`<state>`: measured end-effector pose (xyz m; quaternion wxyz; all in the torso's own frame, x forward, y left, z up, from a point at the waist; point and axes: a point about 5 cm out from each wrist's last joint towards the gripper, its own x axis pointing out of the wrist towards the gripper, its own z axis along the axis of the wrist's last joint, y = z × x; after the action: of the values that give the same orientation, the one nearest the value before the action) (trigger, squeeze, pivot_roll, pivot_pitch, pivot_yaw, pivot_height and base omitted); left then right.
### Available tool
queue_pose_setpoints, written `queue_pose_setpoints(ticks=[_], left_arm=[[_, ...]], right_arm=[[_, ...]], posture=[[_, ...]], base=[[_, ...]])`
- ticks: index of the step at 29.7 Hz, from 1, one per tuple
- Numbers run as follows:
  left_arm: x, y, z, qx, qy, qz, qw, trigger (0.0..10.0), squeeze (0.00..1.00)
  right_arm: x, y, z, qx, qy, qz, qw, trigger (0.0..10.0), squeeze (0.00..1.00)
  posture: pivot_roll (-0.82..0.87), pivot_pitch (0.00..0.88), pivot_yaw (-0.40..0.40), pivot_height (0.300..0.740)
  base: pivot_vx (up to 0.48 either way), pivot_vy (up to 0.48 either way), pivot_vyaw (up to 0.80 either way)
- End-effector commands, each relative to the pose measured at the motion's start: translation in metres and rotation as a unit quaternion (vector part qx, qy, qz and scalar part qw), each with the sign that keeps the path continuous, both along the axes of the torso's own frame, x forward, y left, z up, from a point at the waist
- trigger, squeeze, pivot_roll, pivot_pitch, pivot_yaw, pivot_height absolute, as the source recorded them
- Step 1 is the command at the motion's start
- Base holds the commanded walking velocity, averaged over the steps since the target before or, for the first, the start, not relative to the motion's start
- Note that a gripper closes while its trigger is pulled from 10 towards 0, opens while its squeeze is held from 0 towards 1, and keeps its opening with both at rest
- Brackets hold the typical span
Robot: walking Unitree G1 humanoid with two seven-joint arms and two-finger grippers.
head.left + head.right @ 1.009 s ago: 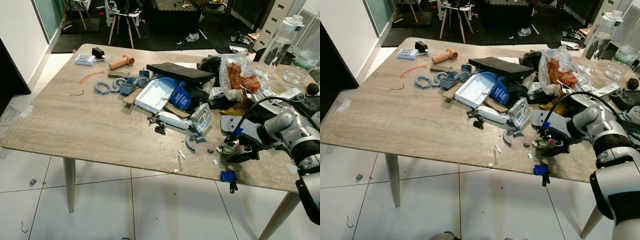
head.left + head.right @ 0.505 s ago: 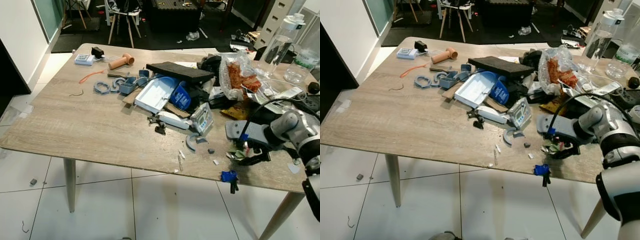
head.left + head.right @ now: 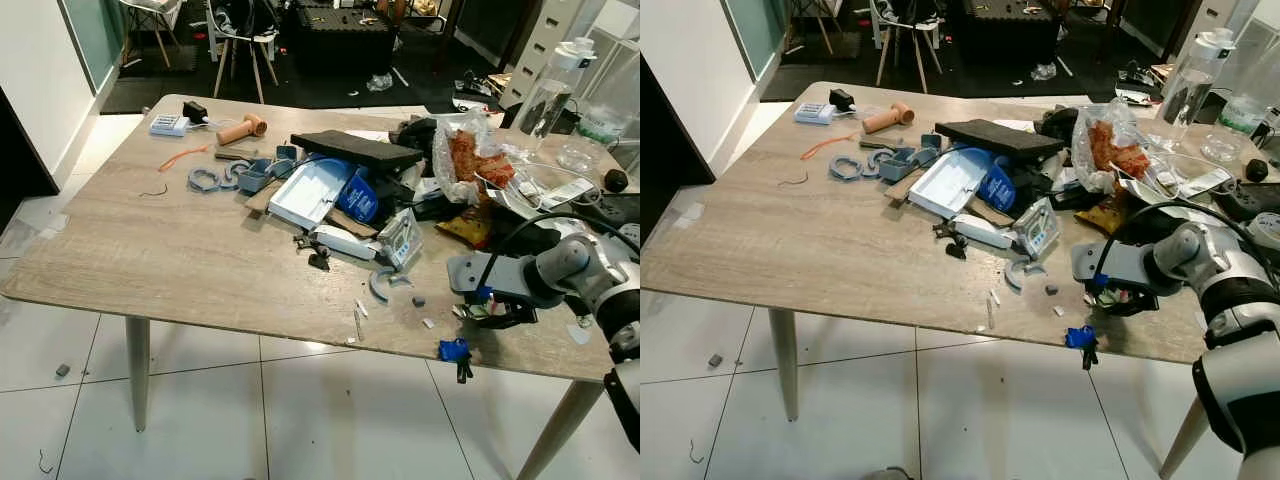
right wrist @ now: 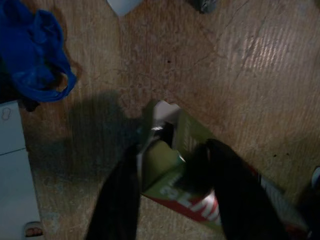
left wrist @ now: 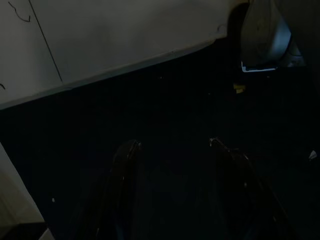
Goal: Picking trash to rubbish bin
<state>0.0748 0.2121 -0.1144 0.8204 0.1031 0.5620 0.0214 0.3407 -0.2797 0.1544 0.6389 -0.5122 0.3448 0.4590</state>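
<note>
I see my right gripper [image 4: 172, 165] low on the messy wooden table [image 3: 170, 260], its black fingers [image 4: 117, 200] open around an open green and red carton [image 4: 187, 187]. A blue scrap [image 4: 37, 55] lies beside them. White floor tiles [image 3: 330, 420] lie below.

A lived-in home room with glossy white floor tiles [image 3: 330, 420]: a light wooden dining table [image 3: 150, 250] strewn with household clutter, white-legged chairs [image 3: 240, 30] behind it, and a white drawer cabinet [image 3: 530, 50] beyond.

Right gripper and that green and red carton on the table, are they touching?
Touching. The right wrist view shows the right gripper with its black fingers open, one at the end of the green and red carton and one over it.
</note>
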Motion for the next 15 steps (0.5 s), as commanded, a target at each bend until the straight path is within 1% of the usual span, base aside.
queue_pose_setpoints(ticks=[1,9,12,13,14,15], left_arm=[[-0.004,0.004,0.000,0.005,0.010,-0.008,1.000,10.0,0.00],[-0.006,0.003,-0.001,0.003,0.012,-0.004,1.000,10.0,0.00],[-0.006,0.003,-0.001,0.004,0.012,-0.002,1.000,10.0,0.00],[-0.006,0.003,-0.001,0.005,0.012,-0.002,1.000,10.0,0.00],[-0.006,0.003,-0.001,0.005,0.012,-0.002,1.000,10.0,0.00],[-0.006,0.004,-0.001,0.006,0.012,-0.001,1.000,10.0,0.00]], right_arm=[[-0.010,-0.004,-0.021,-0.007,0.036,-0.015,0.999,0.0,0.00],[-0.008,0.000,-0.024,0.011,0.026,-0.023,0.999,0.0,0.00],[-0.004,0.006,-0.021,0.029,0.008,-0.022,0.999,0.0,0.00],[0.000,0.010,-0.017,0.045,-0.015,-0.019,0.999,0.0,0.00],[0.000,0.010,-0.017,0.045,-0.015,-0.019,0.999,0.0,0.00],[0.003,0.013,-0.014,0.056,-0.031,-0.017,0.998,0.0,0.00]], posture=[[0.08,0.079,-0.002,0.740],[0.09,0.077,-0.008,0.740],[0.09,0.075,-0.010,0.740],[0.09,0.075,-0.010,0.740],[0.09,0.075,-0.010,0.740],[0.09,0.073,-0.009,0.740]], base=[[0.000,0.000,0.00],[0.000,0.000,0.00],[0.000,0.000,0.00],[0.000,0.000,0.00],[0.000,0.000,0.00],[0.000,0.000,0.00]])
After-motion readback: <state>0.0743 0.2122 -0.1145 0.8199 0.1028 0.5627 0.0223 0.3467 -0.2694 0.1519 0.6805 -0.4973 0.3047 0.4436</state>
